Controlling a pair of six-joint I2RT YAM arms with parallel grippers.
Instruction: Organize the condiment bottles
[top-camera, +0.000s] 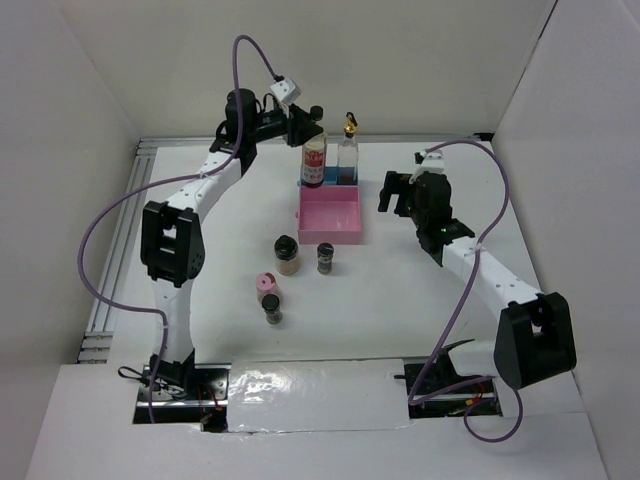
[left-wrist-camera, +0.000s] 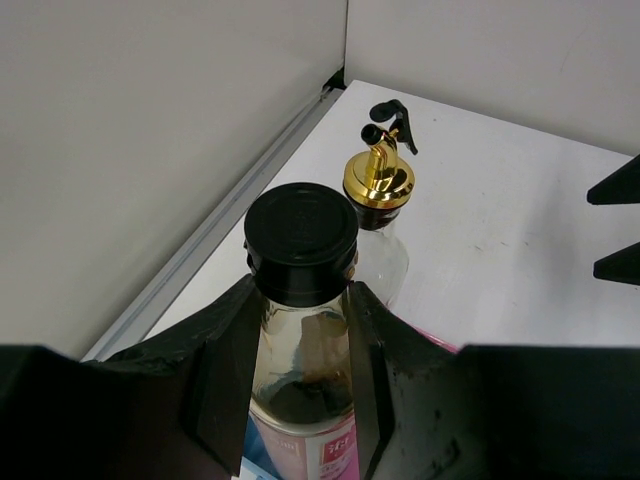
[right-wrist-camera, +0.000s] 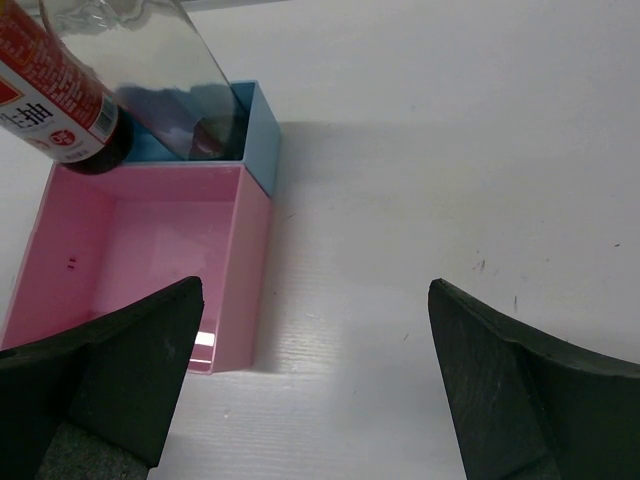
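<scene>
The glass black-capped bottle (left-wrist-camera: 300, 240), with a smooth matte round cap, is upright at the blue tray (right-wrist-camera: 258, 120). Its neck is clamped between the matte black fingers of the left gripper (left-wrist-camera: 300, 310), and the clear bottle with the shiny gold spout (left-wrist-camera: 378, 185) is just beyond. The left arm is stretched far forward, while the right gripper (right-wrist-camera: 315, 390) hangs wide open and empty over the white desk (right-wrist-camera: 450, 150), with the glossy pink tray (right-wrist-camera: 150, 250) beside its left finger.

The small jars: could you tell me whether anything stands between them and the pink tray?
Nothing visible does. The small jars stand on bare table just before the near wall of the pink tray; the tray is empty, and the right gripper hangs open off to its right.
</scene>
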